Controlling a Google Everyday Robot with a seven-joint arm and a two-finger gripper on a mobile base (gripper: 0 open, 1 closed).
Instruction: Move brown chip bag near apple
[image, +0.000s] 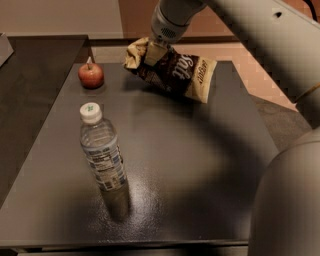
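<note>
The brown chip bag (176, 71) is dark brown with cream-tan ends and white script. It hangs tilted at the back of the dark table (190, 165), its left end raised. My gripper (152, 52) is shut on the bag's upper left end, with the arm coming down from the top right. The apple (91, 75) is small, red and round with a short stem. It sits on the table at the back left, a short way left of the bag's near end.
A clear water bottle (101, 150) with a white cap stands upright at the front left of the table. A second dark surface (30, 75) lies to the left. My arm's large grey body (285, 190) fills the right side.
</note>
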